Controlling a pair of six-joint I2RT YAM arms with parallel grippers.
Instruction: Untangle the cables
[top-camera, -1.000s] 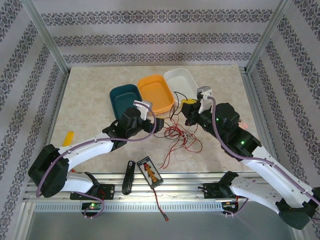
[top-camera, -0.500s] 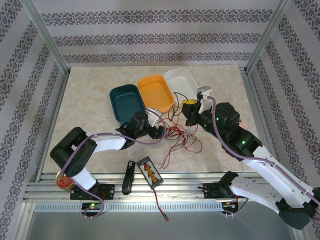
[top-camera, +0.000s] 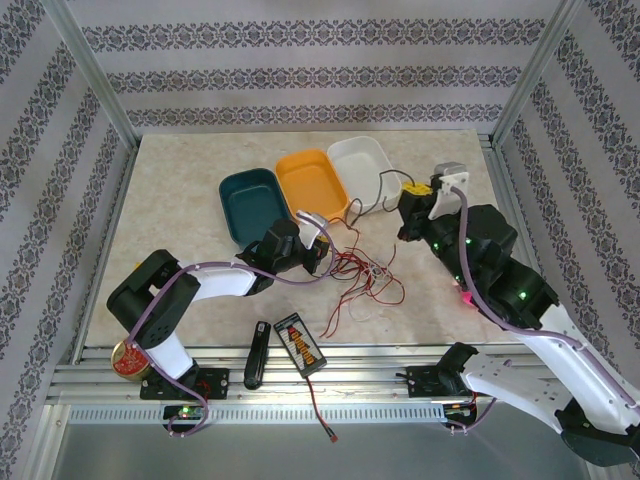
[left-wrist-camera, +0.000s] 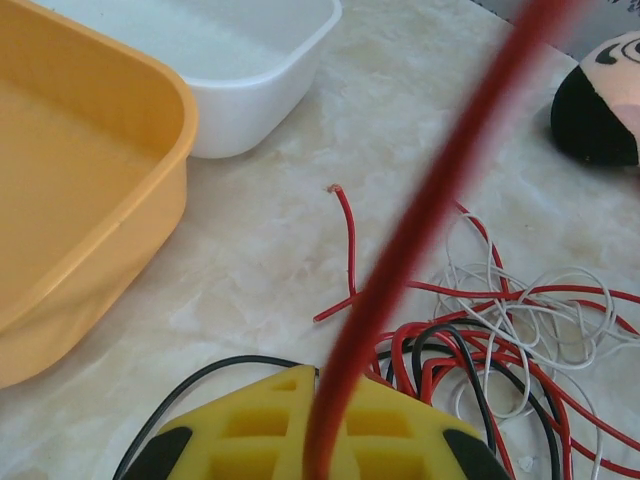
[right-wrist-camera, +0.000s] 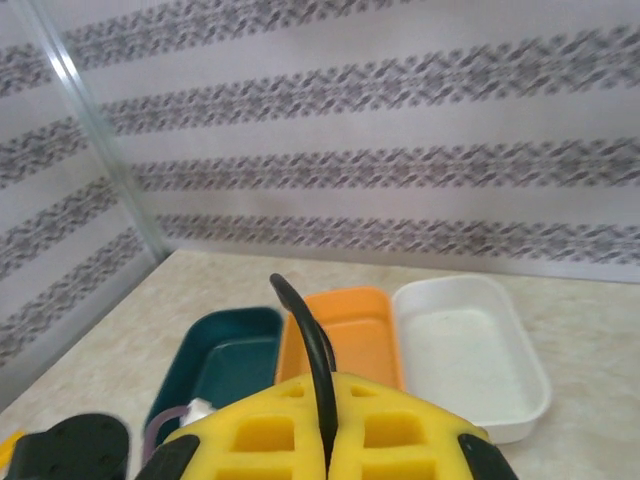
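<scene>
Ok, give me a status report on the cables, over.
Left gripper jaws shut on red cable. Right gripper jaws shut on black cable. Tangle between arms. Orange tray close behind tangle.

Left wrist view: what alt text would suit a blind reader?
A yellow gripper grips a red cable running blurred across the frame. Tangled cables lie on the table beyond, near an orange tray and a white tray.

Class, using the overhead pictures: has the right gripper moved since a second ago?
Yes. The right gripper has shifted rightward and farther back, from the near corner of the white tray to beside its right rim.
</scene>
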